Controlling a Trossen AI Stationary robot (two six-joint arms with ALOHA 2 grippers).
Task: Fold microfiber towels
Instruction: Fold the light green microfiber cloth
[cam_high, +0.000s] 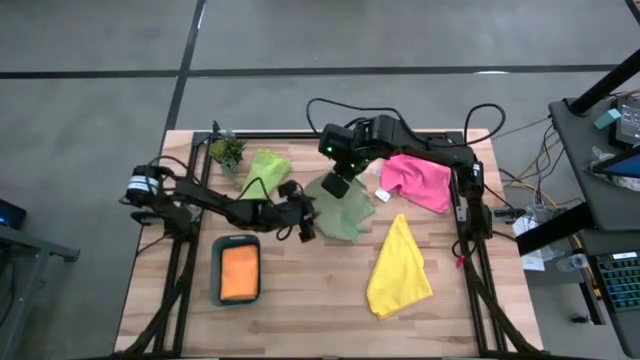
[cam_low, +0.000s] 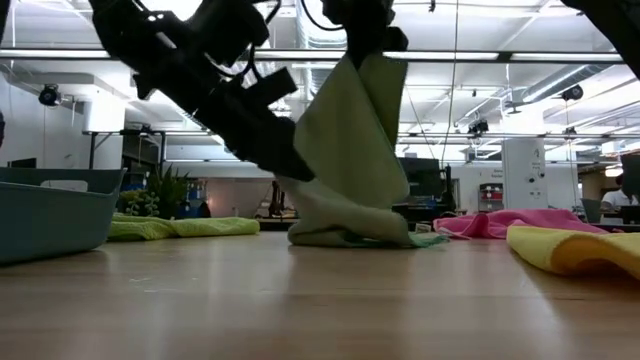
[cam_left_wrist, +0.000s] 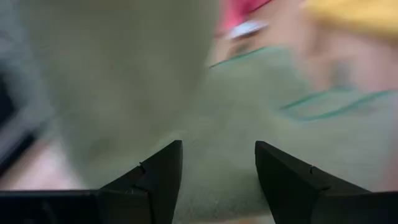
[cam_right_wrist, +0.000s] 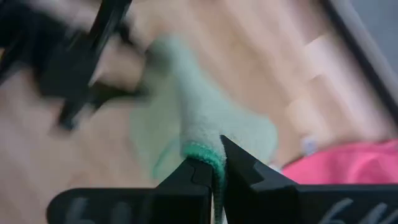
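right gripper (cam_right_wrist: 219, 165): pinched on hem of pale sage green towel (cam_high: 345, 208), lifting it at table centre | left gripper (cam_left_wrist: 217, 171): fingers apart, empty, low at the towel's left edge (nearer the part on the table) | towel hangs upright from right gripper, lower part bunched on the table (cam_high: 300, 290), directly ahead of left gripper
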